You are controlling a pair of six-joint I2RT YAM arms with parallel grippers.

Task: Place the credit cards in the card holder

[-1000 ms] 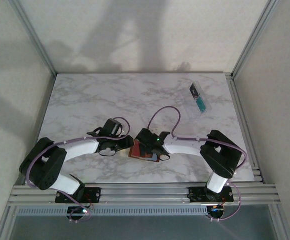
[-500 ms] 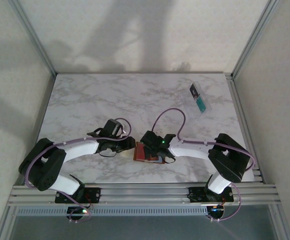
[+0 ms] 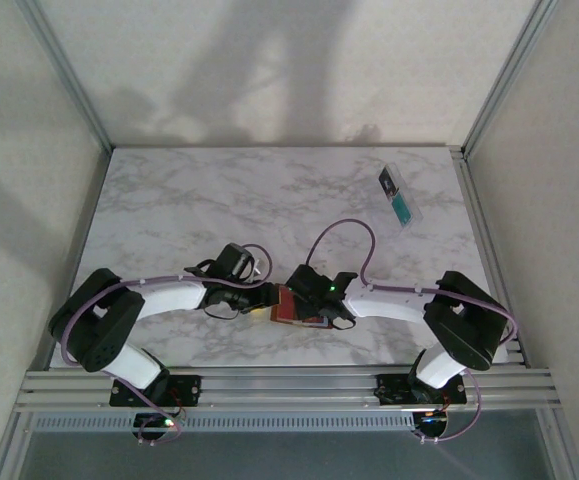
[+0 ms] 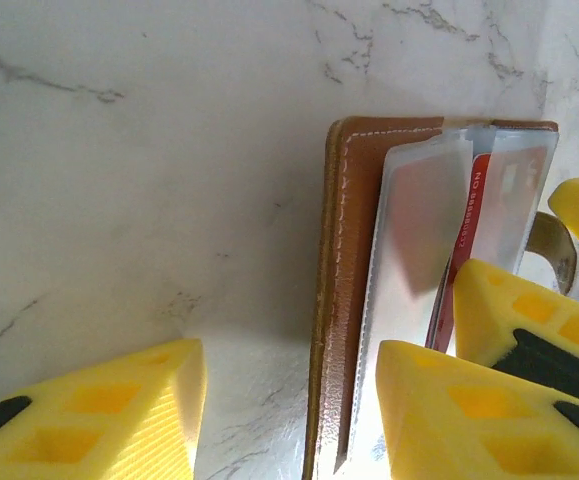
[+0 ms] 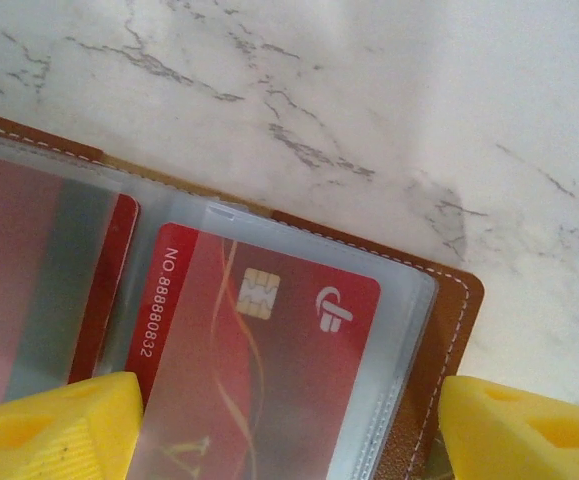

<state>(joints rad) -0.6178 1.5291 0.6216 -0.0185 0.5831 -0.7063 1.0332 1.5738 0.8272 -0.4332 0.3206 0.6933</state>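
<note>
Two red credit cards sit in clear pockets of card holder (image 4: 334,280), at 6 o'clock on counter (image 3: 169,210). Left gripper (image 4: 289,395) half open across holder edge, holds nothing. Right gripper (image 5: 289,400) wide open over card, empty. I think this card is done. Next I reach for teal credit card (image 3: 402,208) in clear tray (image 3: 395,196) at 1 o'clock.

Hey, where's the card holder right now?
In the top view the card holder lies open near the table's front centre, between the left gripper and the right gripper.
</note>
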